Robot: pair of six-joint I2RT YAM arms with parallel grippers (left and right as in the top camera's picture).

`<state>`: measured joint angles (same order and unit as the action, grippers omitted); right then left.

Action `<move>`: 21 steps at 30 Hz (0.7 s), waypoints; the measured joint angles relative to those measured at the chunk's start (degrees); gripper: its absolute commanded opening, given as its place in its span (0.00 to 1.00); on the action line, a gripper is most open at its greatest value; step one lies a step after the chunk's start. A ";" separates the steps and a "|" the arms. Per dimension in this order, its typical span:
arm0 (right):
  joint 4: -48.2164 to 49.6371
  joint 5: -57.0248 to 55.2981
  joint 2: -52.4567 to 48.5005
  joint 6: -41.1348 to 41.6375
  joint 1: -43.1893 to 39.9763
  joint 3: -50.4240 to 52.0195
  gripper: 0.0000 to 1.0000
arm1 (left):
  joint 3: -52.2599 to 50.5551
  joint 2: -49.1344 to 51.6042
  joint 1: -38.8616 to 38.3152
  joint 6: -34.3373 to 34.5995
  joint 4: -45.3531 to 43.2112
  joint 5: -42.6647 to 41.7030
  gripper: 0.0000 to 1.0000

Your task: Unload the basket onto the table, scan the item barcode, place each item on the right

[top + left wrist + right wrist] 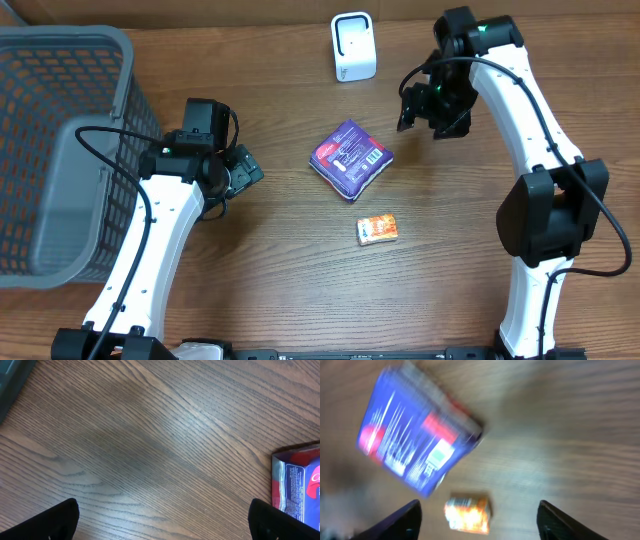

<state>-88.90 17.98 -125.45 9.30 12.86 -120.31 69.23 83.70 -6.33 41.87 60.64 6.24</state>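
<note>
Mid-table, purple packet [350, 158] lies flat, orange pack [377, 229] near below, white scanner [353, 47] well apart. Right gripper [408, 118] hangs above table, jaws wide, empty; left gripper [248, 170] wide, empty. Risks: shallow pinch on packet edge slips; barcode ends up facing away from scanner.

— What do my arms look like from overhead?
— You have a matching pair. The left arm [165, 225] and the right arm [520, 100] are made of white, rounded links joined by black joint housings.
— Any cables?
— A thin black cable [95, 127] loops off the left one. Another [610, 218] bows out at the right edge. A small green light [482, 27] glows at the upper right.
— And the ends?
— The left gripper [164, 510] and the right gripper [480, 510] each show two matte black fingers.
</note>
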 measured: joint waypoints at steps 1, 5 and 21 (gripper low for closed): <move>-1.27 0.79 0.02 -1.33 0.63 0.00 0.68 | 0.00 0.00 0.00 0.00 0.00 0.00 1.00; -5.77 2.75 0.02 -5.97 4.90 0.42 0.52 | 0.00 0.00 0.00 0.00 0.00 0.00 1.00; 16.94 -2.84 0.02 7.26 23.98 17.09 0.19 | 0.00 0.00 0.00 0.00 0.02 0.00 1.00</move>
<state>-71.96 15.14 -125.43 16.56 36.84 -103.22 69.23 83.70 -6.33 41.87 60.66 6.24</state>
